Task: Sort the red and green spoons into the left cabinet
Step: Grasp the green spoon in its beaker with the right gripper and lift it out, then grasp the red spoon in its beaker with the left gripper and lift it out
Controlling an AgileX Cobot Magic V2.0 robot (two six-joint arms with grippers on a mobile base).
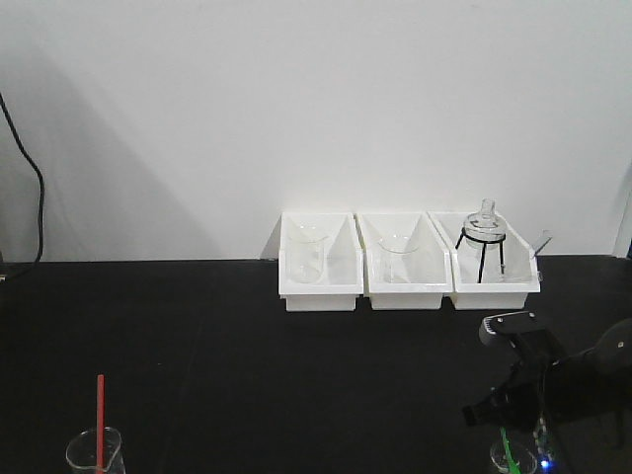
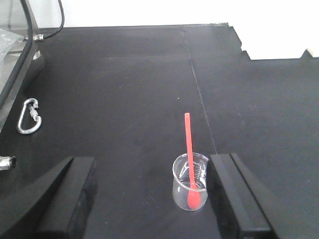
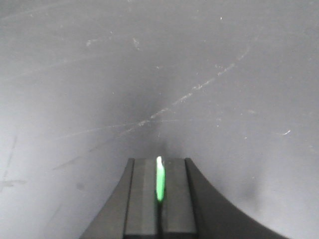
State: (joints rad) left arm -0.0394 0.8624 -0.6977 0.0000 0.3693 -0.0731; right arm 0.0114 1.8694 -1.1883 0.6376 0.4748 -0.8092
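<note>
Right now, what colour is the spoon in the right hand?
Bright green spoon, clamped in the right hand; clearest in the right wrist view.

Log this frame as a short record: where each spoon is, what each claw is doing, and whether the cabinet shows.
red spoon: bowl-down in a glass beaker, ungripped
left claw: open, framing that beaker
green spoon: pinched in the right claw
right claw: shut on green spoon
left cabinet: partly in view

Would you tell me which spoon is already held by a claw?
The green spoon, pinched in the shut right claw; the red spoon stands free in its beaker before the open left claw.
</note>
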